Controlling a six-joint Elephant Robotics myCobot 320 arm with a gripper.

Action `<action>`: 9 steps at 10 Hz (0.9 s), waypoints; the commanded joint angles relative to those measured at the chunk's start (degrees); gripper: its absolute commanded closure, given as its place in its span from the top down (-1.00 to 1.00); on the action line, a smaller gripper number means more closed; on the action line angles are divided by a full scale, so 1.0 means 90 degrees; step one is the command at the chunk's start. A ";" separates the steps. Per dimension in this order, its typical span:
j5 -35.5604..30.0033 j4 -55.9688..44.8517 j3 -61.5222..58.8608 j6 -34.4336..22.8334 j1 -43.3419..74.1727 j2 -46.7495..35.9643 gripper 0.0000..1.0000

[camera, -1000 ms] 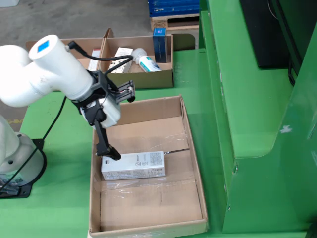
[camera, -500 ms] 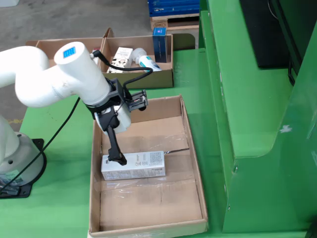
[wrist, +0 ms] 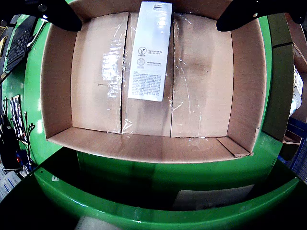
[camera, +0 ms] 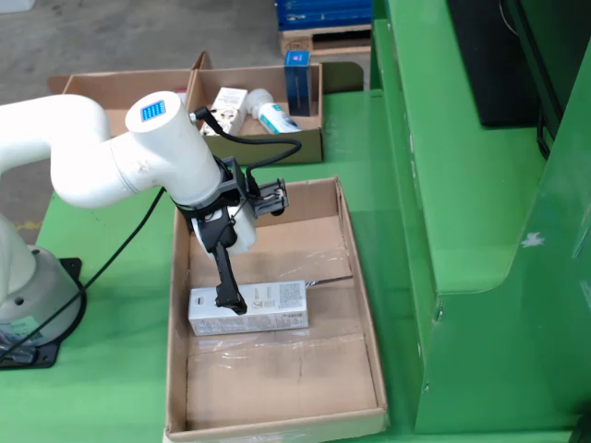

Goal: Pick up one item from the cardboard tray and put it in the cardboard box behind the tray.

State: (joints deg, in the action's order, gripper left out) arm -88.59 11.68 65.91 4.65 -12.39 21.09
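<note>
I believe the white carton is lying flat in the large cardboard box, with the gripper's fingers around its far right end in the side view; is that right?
Not quite: the fingers are at the left end of the white carton, not the right, as the side view shows. The rest holds: the carton lies flat in the large cardboard box.

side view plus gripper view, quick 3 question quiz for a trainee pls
1. True or false: the white carton lies in the shallow box.
2. In the gripper view, the gripper is: A) shut on the carton, B) open, astride it, C) out of view.
3. Fill in: in the side view, the tall carton in the small box behind is ____ in colour.

Key: 1 true; 2 B; 3 blue.
</note>
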 commanded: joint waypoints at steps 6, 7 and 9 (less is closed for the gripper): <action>0.0048 0.0708 0.0612 0.0018 0.0021 -0.0076 1.00; 0.0062 0.1164 0.0975 0.0035 0.0060 0.0018 1.00; 0.0061 0.1291 0.1039 0.0027 0.0076 0.0067 1.00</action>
State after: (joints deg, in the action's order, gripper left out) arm -88.33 20.30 75.76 4.74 -12.21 22.50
